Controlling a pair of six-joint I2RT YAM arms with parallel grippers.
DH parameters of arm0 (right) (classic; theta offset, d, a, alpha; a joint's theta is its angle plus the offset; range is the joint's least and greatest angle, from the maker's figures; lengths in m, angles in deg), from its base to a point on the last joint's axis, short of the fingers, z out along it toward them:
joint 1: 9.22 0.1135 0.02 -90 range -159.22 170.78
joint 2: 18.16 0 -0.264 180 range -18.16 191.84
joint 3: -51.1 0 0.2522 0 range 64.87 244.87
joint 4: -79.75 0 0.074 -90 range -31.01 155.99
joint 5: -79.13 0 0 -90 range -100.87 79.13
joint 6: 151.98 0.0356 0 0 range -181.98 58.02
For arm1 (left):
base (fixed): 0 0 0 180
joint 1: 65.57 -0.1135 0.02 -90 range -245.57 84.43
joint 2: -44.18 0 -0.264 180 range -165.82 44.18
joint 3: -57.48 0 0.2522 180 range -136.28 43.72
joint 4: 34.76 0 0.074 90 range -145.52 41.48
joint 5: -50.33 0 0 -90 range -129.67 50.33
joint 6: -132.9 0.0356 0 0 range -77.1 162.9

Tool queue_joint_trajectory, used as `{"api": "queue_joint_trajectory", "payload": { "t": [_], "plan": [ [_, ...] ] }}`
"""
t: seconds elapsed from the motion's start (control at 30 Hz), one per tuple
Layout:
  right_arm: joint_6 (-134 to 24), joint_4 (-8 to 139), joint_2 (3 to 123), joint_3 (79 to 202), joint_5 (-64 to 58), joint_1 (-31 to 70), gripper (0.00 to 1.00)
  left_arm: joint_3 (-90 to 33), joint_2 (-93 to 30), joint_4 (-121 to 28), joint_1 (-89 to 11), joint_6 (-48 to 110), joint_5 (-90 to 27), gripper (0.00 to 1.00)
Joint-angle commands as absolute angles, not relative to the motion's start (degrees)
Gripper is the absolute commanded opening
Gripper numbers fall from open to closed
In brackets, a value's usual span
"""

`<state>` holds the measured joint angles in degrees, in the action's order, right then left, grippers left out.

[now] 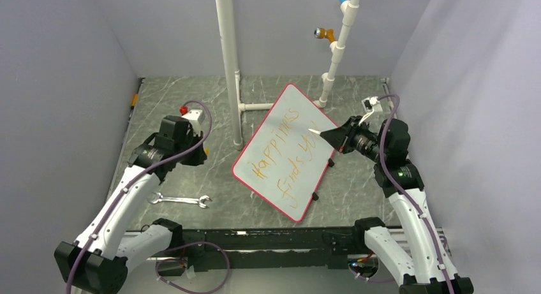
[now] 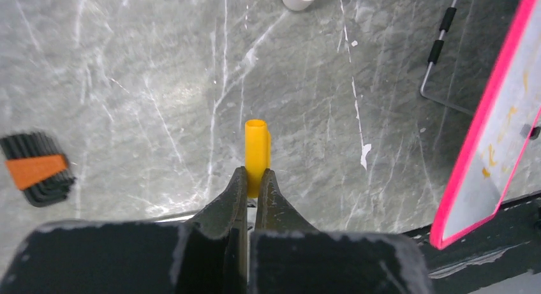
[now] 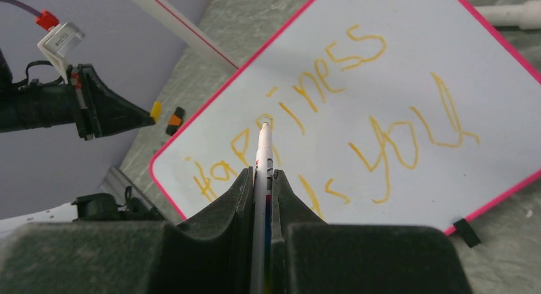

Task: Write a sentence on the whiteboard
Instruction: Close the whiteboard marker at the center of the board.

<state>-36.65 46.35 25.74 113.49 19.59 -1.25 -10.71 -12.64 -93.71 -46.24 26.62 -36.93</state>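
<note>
The whiteboard [image 1: 290, 109] lies tilted on the grey table, its red-pink frame [image 2: 480, 122] showing at the right of the left wrist view. The sentence [image 1: 284, 157] runs across it in two orange lines [image 3: 381, 147]. My right gripper [image 1: 328, 135] [image 3: 261, 173] is shut on a white marker [image 3: 263, 150]. The marker's tip points at the board's upper line; I cannot tell whether it touches. My left gripper [image 1: 201, 153] [image 2: 256, 171] hangs over bare table left of the board, shut on a yellow marker cap [image 2: 257, 147].
A silver wrench [image 1: 178, 199] lies near the left arm's base. A white pipe post [image 1: 228, 58] rises behind the board, and a second pipe [image 1: 338, 45] stands at the back right. A black-and-orange hex key set [image 2: 35, 169] lies left of my left gripper.
</note>
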Motion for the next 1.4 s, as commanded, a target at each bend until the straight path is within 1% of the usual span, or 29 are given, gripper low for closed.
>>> {"api": "queue_joint_trajectory", "payload": {
  "t": [0.0, 0.23, 0.33, 0.5, 0.63, 0.73, 0.93, 1.03, 1.2, 1.37],
  "plan": [
    [-34.35, 50.86, 26.08, 117.16, 26.90, -1.15, 0.00, -14.50, -9.59, -97.12, -45.91, 35.55, -36.97, 0.00],
    [-31.80, 53.42, 27.34, 118.75, 32.40, -0.76, 0.00, -14.94, -3.87, -93.67, -45.02, 44.49, -33.13, 0.00],
    [-30.95, 54.47, 28.18, 119.62, 33.50, -0.18, 0.00, -13.80, -1.75, -90.33, -44.71, 48.42, -28.52, 0.00],
    [-30.30, 55.57, 30.13, 120.69, 34.49, 1.31, 0.00, -15.56, -2.63, -88.96, -43.95, 53.18, -20.87, 0.00],
    [-31.51, 54.74, 32.20, 122.86, 32.70, 5.31, 0.00, -15.43, -2.49, -84.68, -42.61, 56.27, -15.05, 0.00],
    [-33.26, 53.60, 34.65, 124.92, 29.52, 10.80, 0.00, -15.65, -2.94, -81.48, -41.17, 58.42, -12.09, 0.00],
    [-36.40, 51.55, 39.97, 128.93, 23.91, 19.36, 0.00, -13.84, -4.91, -78.66, -37.34, 63.57, -10.61, 0.00],
    [-37.15, 51.17, 42.04, 130.42, 24.13, 21.08, 0.00, -11.38, -4.58, -76.56, -35.13, 66.52, -10.34, 0.00],
    [-39.01, 49.59, 45.19, 132.44, 25.75, 23.19, 0.00, -8.49, -3.33, -73.89, -34.79, 68.90, -12.29, 0.00],
    [-40.08, 48.97, 47.61, 133.27, 26.75, 24.86, 0.00, -6.26, -1.54, -70.84, -34.60, 69.35, -11.08, 0.00]
  ]
}}
